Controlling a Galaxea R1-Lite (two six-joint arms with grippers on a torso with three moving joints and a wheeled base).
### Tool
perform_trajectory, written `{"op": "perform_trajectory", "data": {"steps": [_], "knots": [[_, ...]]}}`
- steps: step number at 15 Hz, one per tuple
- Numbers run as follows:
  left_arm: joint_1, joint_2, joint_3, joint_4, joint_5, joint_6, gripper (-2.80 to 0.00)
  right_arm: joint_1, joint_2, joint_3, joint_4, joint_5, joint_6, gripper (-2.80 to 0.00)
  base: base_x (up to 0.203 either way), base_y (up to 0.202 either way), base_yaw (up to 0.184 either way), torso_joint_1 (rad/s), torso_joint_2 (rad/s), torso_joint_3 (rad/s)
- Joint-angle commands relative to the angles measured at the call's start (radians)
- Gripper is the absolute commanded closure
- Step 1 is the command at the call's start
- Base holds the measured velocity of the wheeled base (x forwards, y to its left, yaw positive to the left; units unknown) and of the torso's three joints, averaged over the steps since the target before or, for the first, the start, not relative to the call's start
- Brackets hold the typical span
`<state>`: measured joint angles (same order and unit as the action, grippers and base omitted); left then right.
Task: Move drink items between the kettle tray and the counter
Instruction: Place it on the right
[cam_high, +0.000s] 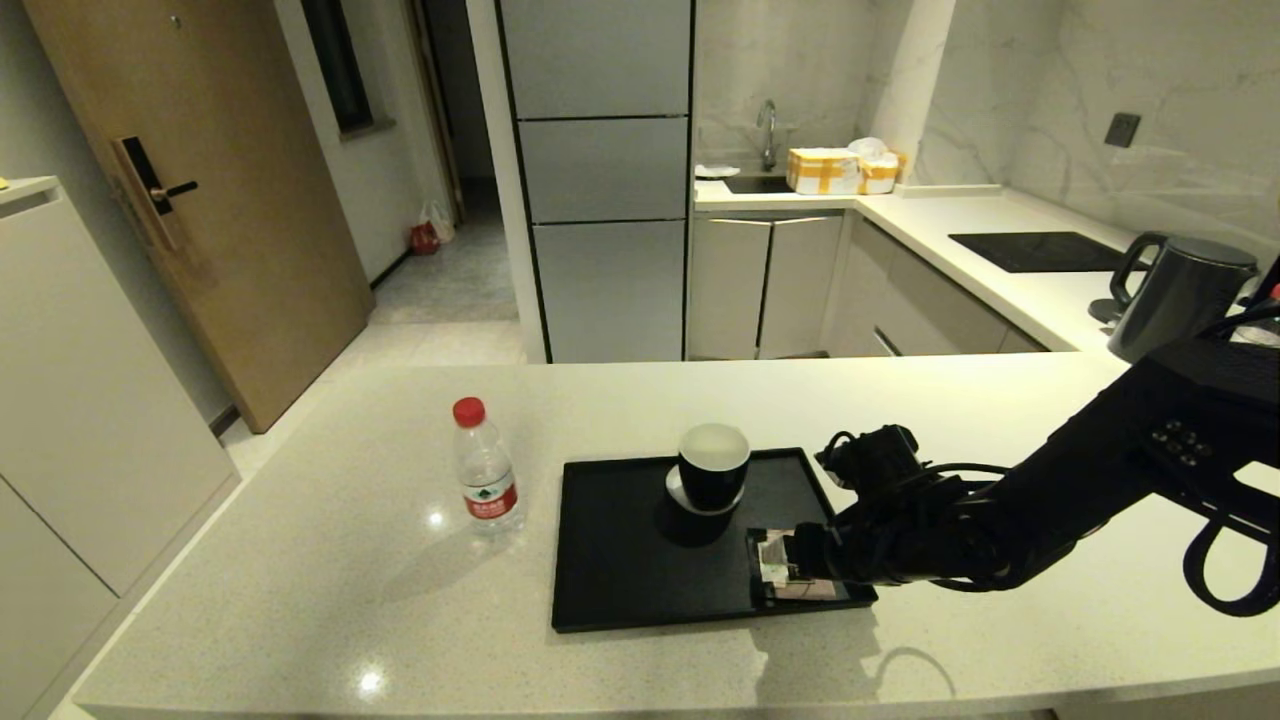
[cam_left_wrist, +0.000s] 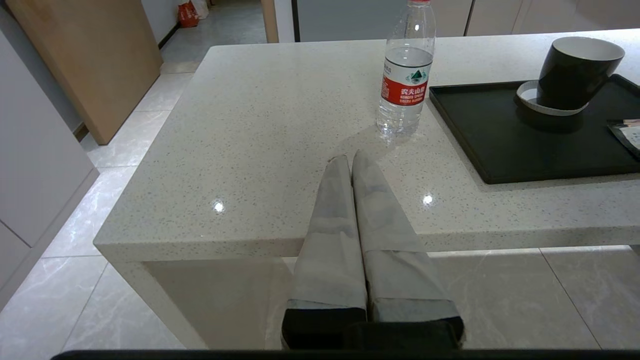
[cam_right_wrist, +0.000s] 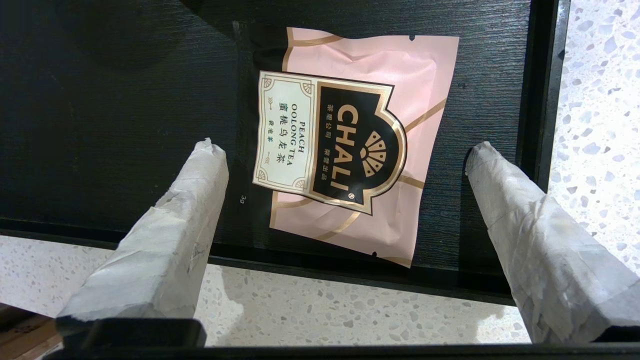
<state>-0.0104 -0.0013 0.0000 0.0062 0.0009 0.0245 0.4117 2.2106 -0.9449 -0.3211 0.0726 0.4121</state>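
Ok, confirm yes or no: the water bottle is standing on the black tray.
No, the water bottle stands upright on the counter, beside the tray and off its rim.

From my head camera I look forward and down across the counter (cam_high: 330, 560), taking in the whole tray (cam_high: 620, 590) and the kitchen beyond. My left wrist camera sits low off the counter's near edge, facing along it toward the bottle (cam_left_wrist: 404, 75) and the tray's left part (cam_left_wrist: 490, 145). My right wrist camera hangs close above the tray's near right corner (cam_right_wrist: 540, 165), looking straight down on the tea sachet (cam_right_wrist: 350, 145). All three share the tray.
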Motion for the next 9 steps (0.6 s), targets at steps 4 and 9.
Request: {"op": "perform_trajectory", "data": {"steps": [4, 9], "knots": [[0.000, 0.001, 0.000, -0.002, 0.001, 0.000, 0.00, 0.001, 0.021, -0.009, 0.001, 0.000, 0.004, -2.80, 0.000, 0.000, 0.000, 0.000, 0.00, 0.000], [0.001, 0.001, 0.000, 0.000, 0.001, 0.000, 0.00, 0.002, 0.028, -0.006, -0.004, 0.000, 0.002, -2.80, 0.000, 0.000, 0.000, 0.000, 0.00, 0.000]]}}
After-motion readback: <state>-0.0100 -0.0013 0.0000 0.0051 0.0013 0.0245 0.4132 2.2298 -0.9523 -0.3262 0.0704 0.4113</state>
